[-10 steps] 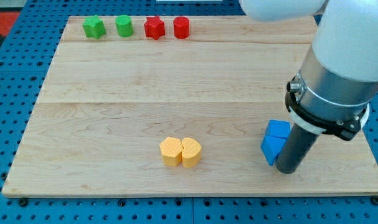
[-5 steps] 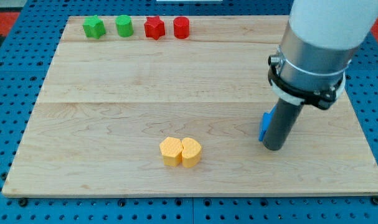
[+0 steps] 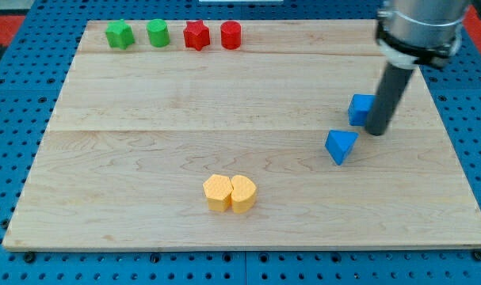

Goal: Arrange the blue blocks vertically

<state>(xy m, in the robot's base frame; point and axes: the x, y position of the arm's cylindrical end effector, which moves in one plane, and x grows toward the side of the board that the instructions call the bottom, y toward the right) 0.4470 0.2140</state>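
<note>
Two blue blocks lie at the board's right. A blue cube-like block [image 3: 360,109] sits partly behind my rod. A blue triangular block [image 3: 341,146] lies just below and to its left, a small gap apart. My tip [image 3: 376,132] rests on the board against the lower right side of the blue cube, to the upper right of the triangular block.
A green star-like block [image 3: 120,34], a green round block [image 3: 158,33], a red star-like block [image 3: 196,36] and a red round block [image 3: 230,36] stand in a row along the top edge. Two yellow blocks [image 3: 230,193] touch each other near the bottom middle.
My tip has moved up the view and to the right. The blue blocks, packed together near the lower right before, now lie higher, with the cube pushed up and apart from the triangular block.
</note>
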